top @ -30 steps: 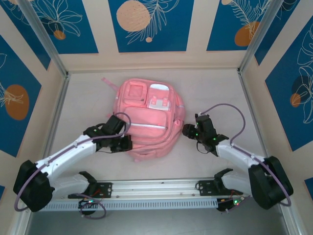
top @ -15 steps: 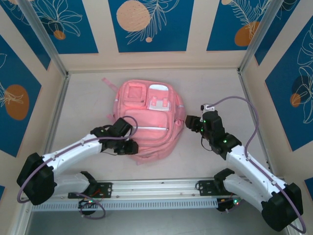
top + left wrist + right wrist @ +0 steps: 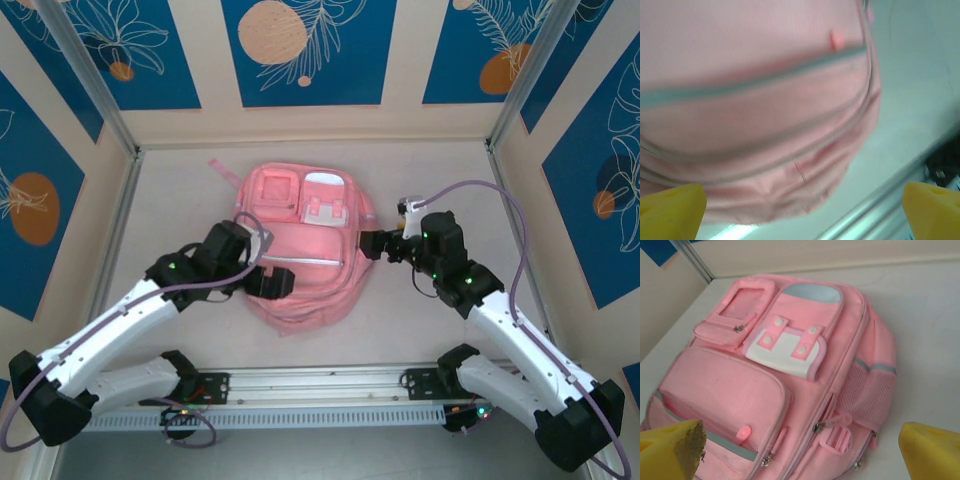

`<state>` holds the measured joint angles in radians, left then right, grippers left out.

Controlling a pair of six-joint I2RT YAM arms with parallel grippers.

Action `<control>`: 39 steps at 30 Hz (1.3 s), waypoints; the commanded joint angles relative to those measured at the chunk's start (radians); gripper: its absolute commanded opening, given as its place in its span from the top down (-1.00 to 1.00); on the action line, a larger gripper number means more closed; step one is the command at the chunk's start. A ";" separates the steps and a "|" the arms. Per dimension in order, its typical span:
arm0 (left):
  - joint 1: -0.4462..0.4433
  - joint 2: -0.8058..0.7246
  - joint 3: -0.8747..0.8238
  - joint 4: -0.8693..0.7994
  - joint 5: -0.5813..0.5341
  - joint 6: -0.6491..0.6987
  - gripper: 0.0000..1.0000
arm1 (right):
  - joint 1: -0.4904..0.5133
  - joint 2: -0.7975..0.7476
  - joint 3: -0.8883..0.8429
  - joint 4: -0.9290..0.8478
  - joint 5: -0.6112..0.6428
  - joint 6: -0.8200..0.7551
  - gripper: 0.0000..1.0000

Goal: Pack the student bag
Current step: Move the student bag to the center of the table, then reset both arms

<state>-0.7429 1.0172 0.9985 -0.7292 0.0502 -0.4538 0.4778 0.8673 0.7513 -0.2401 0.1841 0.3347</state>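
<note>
Right wrist: bag (image 3: 860,335) pockets (image 3: 725,390), seemingly zipped.

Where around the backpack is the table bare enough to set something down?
Bare table lies between the student bag and the left wall, and along the back wall beyond it. Crowded: the bag's near flanks, where the open left gripper and open right gripper are.
</note>
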 commanded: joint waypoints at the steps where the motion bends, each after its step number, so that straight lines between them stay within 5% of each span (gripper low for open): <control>1: 0.002 -0.013 0.029 0.011 -0.367 0.120 -1.00 | -0.005 -0.001 0.017 0.015 0.102 -0.020 -0.98; 4: 0.036 -0.031 -0.037 0.220 -0.474 0.243 -1.00 | -0.007 0.008 0.011 0.060 0.219 -0.031 -0.98; 7: 0.100 -0.036 -0.133 0.493 -0.363 0.460 -1.00 | -0.018 0.035 0.020 0.099 0.250 -0.062 -0.98; 11: 0.198 0.037 -0.171 0.720 -0.237 0.537 -1.00 | -0.024 0.018 -0.007 0.233 0.128 -0.135 -0.98; 16: 0.351 0.115 -0.165 0.770 -0.301 0.504 -1.00 | -0.045 -0.015 -0.127 0.547 0.105 -0.295 -0.98; 21: 0.609 0.104 -0.383 0.999 -0.244 0.409 -1.00 | -0.106 0.027 -0.170 0.638 0.170 -0.320 -0.98; 25: 0.696 0.193 -0.494 1.098 -0.352 0.400 -1.00 | -0.207 0.138 -0.245 0.726 0.229 -0.256 -0.98; 29: 0.739 0.303 -0.584 1.263 -0.351 0.372 -1.00 | -0.300 0.234 -0.340 0.858 0.179 -0.221 -0.97; 36: 0.751 0.451 -0.558 1.428 0.036 0.453 -1.00 | -0.416 0.390 -0.417 0.903 0.072 -0.221 -0.98; 39: 0.737 0.500 -0.625 1.589 -0.011 0.452 -1.00 | -0.460 0.375 -0.491 1.041 -0.068 -0.235 -0.98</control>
<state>0.0006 1.4757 0.4191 0.6487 -0.0277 -0.0227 0.0448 1.2633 0.3054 0.6147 0.2371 0.0963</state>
